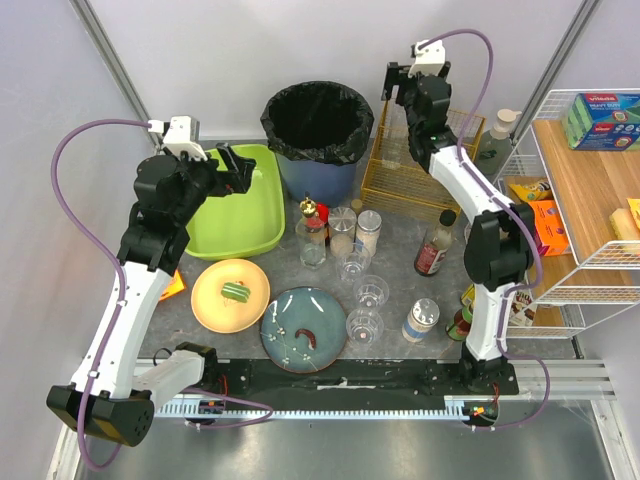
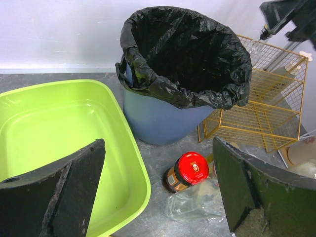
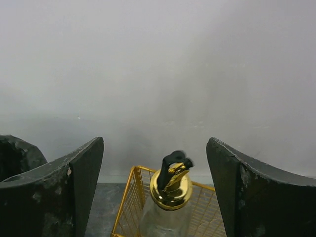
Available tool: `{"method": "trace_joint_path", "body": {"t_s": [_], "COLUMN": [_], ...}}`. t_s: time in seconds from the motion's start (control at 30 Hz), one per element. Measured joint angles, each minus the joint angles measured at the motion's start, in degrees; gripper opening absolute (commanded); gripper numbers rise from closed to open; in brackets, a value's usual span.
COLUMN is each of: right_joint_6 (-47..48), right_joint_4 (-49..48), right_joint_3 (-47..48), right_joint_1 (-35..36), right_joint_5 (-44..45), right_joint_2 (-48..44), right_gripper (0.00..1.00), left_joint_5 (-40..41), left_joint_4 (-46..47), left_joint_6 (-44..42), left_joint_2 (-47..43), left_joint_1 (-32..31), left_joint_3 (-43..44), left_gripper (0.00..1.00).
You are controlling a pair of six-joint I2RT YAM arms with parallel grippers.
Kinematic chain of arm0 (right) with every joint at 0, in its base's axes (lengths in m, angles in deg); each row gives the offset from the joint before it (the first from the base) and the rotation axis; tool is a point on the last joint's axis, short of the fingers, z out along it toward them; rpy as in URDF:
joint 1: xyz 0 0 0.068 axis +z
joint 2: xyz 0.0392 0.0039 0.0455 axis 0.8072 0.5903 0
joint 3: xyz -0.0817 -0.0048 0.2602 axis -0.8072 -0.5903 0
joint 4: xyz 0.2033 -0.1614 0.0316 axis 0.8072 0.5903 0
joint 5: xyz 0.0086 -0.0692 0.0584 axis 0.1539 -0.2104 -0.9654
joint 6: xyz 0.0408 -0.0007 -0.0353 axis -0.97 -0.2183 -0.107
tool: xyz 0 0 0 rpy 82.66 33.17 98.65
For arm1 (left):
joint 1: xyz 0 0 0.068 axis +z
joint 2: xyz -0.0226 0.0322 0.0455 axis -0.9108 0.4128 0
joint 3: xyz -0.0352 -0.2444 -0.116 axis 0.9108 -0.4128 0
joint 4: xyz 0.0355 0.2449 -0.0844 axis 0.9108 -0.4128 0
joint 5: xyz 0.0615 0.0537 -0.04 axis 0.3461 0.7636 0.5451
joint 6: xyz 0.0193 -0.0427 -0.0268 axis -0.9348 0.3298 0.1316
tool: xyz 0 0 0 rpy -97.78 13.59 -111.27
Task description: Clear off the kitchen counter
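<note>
The grey kitchen counter [image 1: 395,262] holds an orange plate [image 1: 230,295] with a green item, a blue plate [image 1: 303,328], several clear glasses [image 1: 371,292], jars and a dark sauce bottle [image 1: 433,248]. My left gripper [image 1: 240,168] is open and empty over the right rim of the green tub [image 1: 238,205]. In the left wrist view it [image 2: 158,148] hangs above a red-lidded jar [image 2: 190,170] and a clear glass [image 2: 195,202]. My right gripper [image 1: 400,85] is open and empty, high over the gold wire basket [image 1: 420,165]. Below it [image 3: 154,143] stands a gold-topped glass bottle [image 3: 171,190].
A blue bin with a black liner [image 1: 318,125] stands between the tub and the basket at the back. A white wire rack with wooden shelves [image 1: 580,200] holds packets at the right. A shaker jar [image 1: 421,320] stands near the right arm's base.
</note>
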Motion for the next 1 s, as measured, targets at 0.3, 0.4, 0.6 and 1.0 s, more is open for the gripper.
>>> {"method": "trace_joint_path", "body": {"t_s": [0.3, 0.4, 0.6, 1.0], "right_joint_6": [0.4, 0.3, 0.0, -2.8], "right_joint_4": [13.9, 19.8, 38.1, 65.3], "right_joint_3": [5.9, 6.7, 7.1, -5.9], "right_joint_1": [0.0, 0.0, 0.0, 0.0], "right_joint_5": [0.5, 0.4, 0.2, 1.6], "right_joint_2": [-9.5, -13.6, -23.8, -42.9], "right_gripper": [0.98, 0.98, 0.98, 0.97], "left_joint_5": [0.1, 0.1, 0.0, -3.8], "left_joint_4": [-1.1, -1.8, -3.1, -3.0], "left_joint_6": [0.0, 0.0, 0.0, 1.0], "left_joint_2": [-0.2, -0.5, -2.6, -5.6], "left_joint_1": [0.0, 0.0, 0.0, 0.0], "left_joint_3": [0.0, 0.0, -0.3, -2.2], "left_gripper": [0.95, 0.95, 0.92, 0.90]}}
